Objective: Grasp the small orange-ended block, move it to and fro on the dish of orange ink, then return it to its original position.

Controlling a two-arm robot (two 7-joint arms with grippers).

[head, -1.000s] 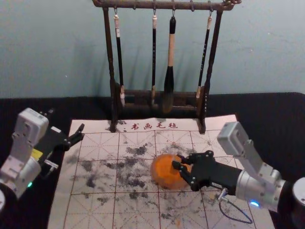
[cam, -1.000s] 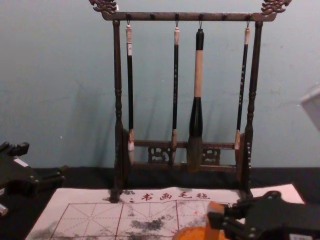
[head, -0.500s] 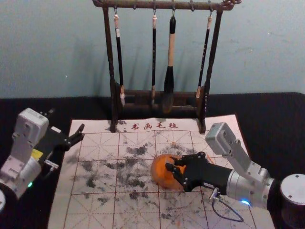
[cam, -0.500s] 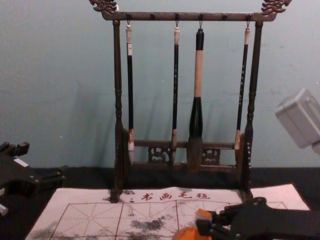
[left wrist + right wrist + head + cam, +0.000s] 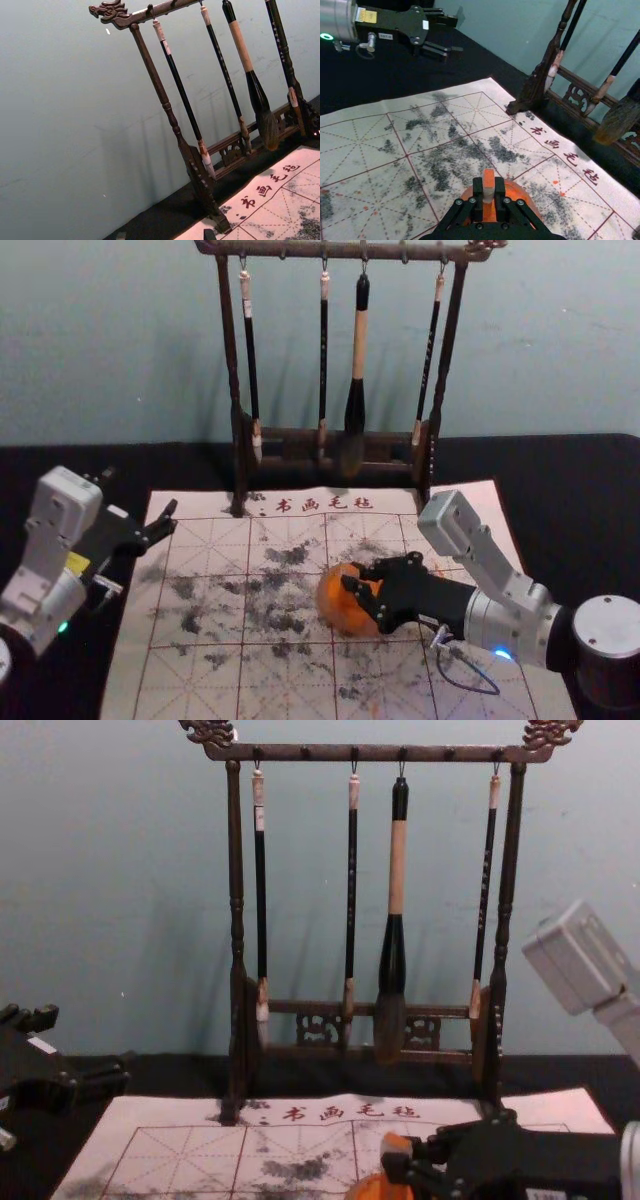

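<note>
Holding: small orange-ended block (image 5: 489, 178), pinched in right gripper (image 5: 488, 186), fingers closed on it | Location: over dish of orange ink (image 5: 345, 618), contact unclear | Long axis: seemingly upright, crosswise to gripper's reach | Left gripper (image 5: 456, 35): parked left, spread, empty.

Calligraphy workspace: dark carved-wood brush rack (image 5: 380, 754) beyond the jaws of the right gripper (image 5: 356, 577), ink-stained white gridded mat (image 5: 290, 690) beneath them.
</note>
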